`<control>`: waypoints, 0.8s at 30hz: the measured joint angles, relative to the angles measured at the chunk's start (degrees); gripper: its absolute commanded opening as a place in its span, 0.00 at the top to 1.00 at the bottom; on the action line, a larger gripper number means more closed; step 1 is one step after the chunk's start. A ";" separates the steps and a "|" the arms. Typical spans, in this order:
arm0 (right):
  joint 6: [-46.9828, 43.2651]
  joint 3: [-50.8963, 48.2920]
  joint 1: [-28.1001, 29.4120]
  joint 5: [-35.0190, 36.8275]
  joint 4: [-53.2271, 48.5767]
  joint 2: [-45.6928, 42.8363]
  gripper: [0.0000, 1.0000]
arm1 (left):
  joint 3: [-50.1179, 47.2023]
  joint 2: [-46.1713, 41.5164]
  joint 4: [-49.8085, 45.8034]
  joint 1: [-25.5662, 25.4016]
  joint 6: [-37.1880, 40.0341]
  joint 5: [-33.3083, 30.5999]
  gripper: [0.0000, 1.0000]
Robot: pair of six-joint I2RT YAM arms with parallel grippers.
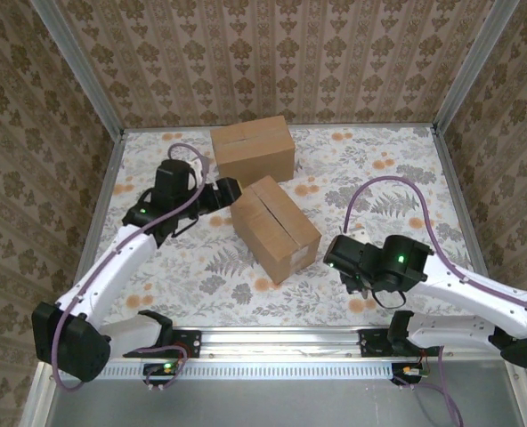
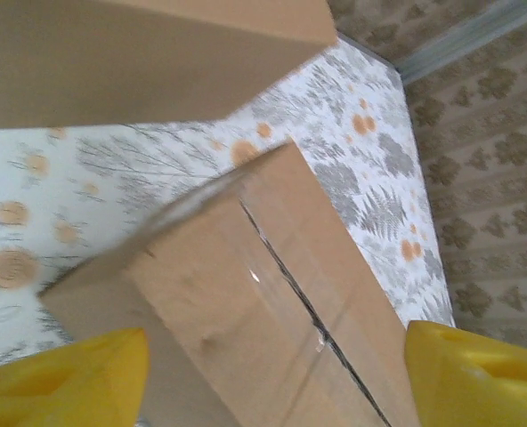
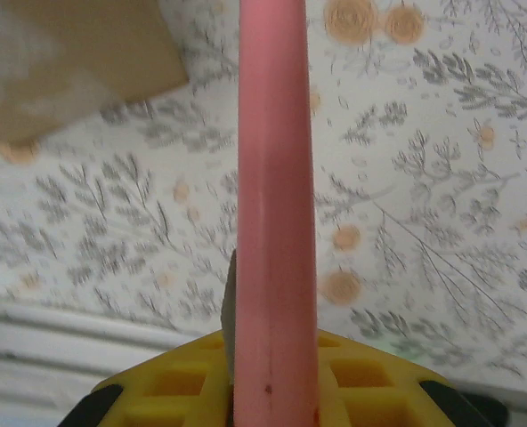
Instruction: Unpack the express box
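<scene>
Left gripper [image 1: 228,191] stood with jaws wide, yellow fingers [image 2: 63,378] on either side of the box [image 1: 275,228] at its left end; contact could not be told. Box lay mid-table [image 1: 379,178], seam up, flaps closed. Second box [image 1: 253,149] sat just behind it, also closed. Right gripper [image 1: 336,253] hung near the box's right corner, clamped narrow on a pink tool [image 3: 272,205].

Damask-patterned brown wallpaper [image 1: 272,53] on 3 sides; floral-print tabletop [image 1: 352,147]; aluminium frame rails [image 1: 78,69] at corners; even lighting
</scene>
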 measured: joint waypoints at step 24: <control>2.73 -5.44 -8.81 -0.79 24.30 11.93 1.00 | 8.85 24.17 -0.55 7.04 9.99 -1.09 0.57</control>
